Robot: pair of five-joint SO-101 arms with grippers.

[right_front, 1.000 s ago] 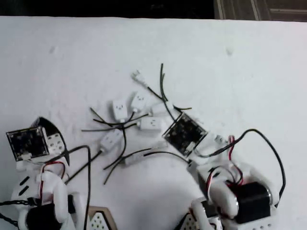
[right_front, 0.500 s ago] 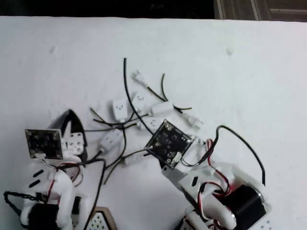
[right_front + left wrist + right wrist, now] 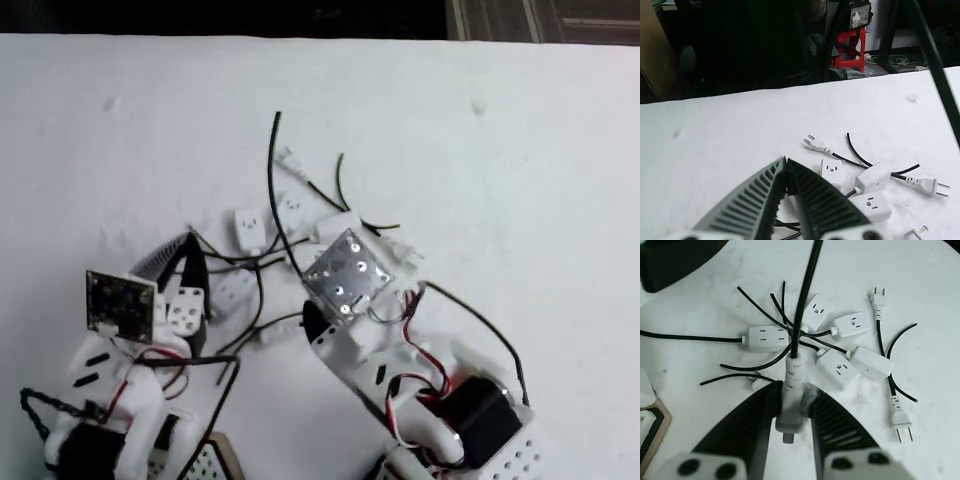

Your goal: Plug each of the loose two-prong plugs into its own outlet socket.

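White table point(image 3: 500, 180); right tool point(image 3: 793, 389) clamps a pale plug point(image 3: 789, 414)

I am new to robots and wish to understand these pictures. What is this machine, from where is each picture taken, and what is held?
These are two small robot arms at a white table. One picture looks down from a fixed camera on the left arm and right arm. The other two come from a camera on each wrist. On the table lie white sockets and loose plugs with black cords. The right jaws are shut on one plug; the left jaws are shut, holding nothing.
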